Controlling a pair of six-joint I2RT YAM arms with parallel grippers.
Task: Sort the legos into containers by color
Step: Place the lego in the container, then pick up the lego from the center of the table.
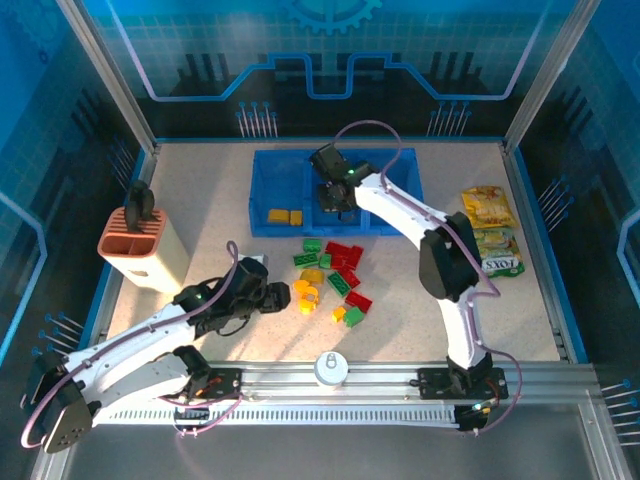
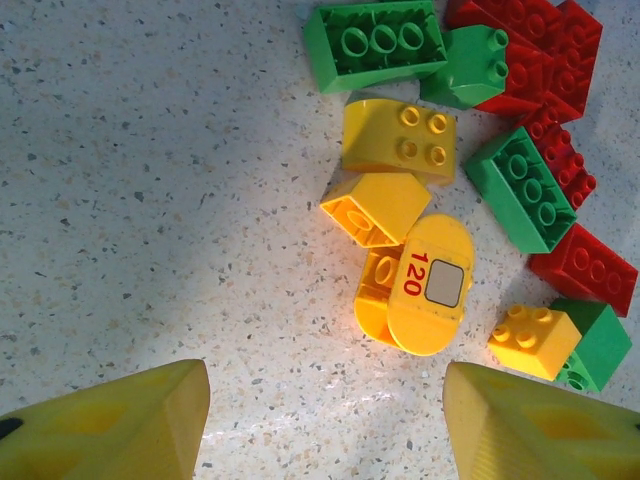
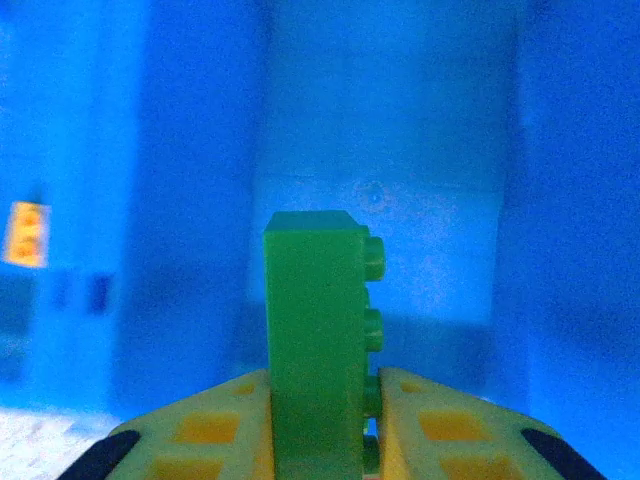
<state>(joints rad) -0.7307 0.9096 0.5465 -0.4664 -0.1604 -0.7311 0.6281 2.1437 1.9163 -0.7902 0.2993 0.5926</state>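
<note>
A pile of red, green and yellow legos [image 1: 335, 280] lies mid-table in front of the blue tray [image 1: 268, 175]. Two yellow bricks [image 1: 285, 216] rest in its left compartment. My right gripper [image 1: 335, 195] hangs over the middle compartment. In the right wrist view it [image 3: 320, 440] is shut on an upright green brick [image 3: 315, 330] above the blue floor [image 3: 420, 210]. My left gripper [image 1: 285, 297] stands open just left of the pile, with bare table between its fingers [image 2: 110, 425]. A yellow rounded piece marked 120 [image 2: 425, 290] lies just ahead of it [image 2: 325, 430].
A salmon-orange slotted holder [image 1: 140, 245] with black utensils stands at the left. Yellow-green snack packets [image 1: 490, 230] lie at the right by the wall. A white round knob [image 1: 330, 367] sits on the front rail. Open table lies left of the pile.
</note>
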